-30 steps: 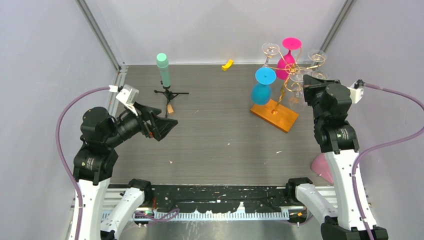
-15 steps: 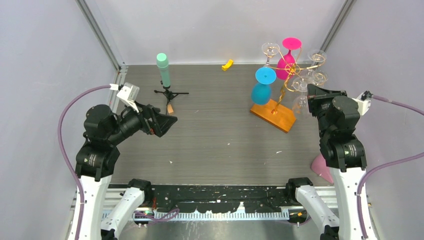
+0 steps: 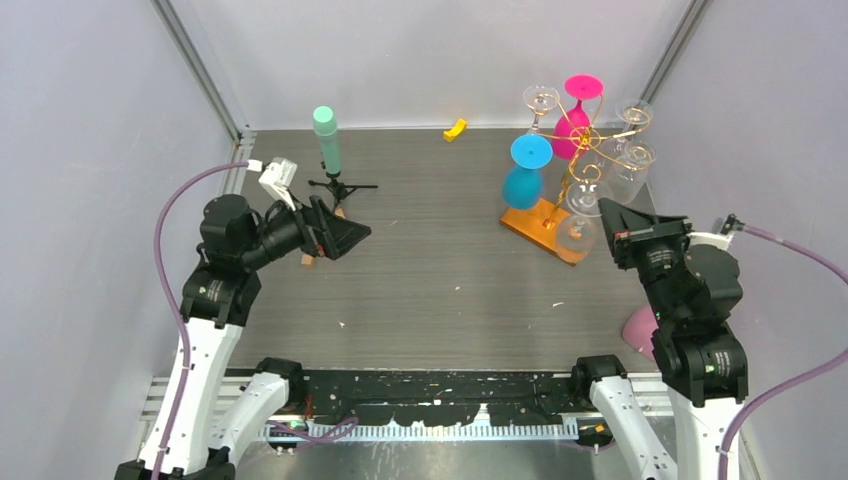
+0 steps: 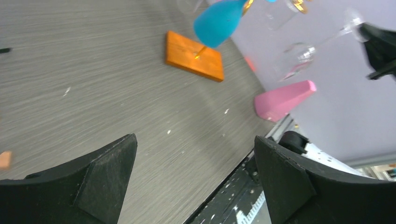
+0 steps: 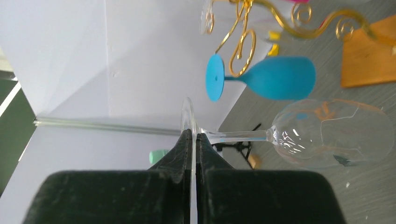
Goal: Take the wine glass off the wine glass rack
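Pinching 1 clear glass (image 5: 331, 133), R hand (image 5: 192, 136); 2 coloured glasses (image 3: 522, 187) racked.

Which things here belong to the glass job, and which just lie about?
Job: clear wine glass, right gripper pinching its foot, gold wire rack on orange wooden base.
Lying about: mint-green cylinder on black tripod, yellow piece, pink wedge.

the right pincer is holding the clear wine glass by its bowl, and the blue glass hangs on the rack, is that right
Not the bowl: the right pincer is shut on the flat foot of the clear wine glass, as the right wrist view shows. The blue glass does hang on the wine glass rack.
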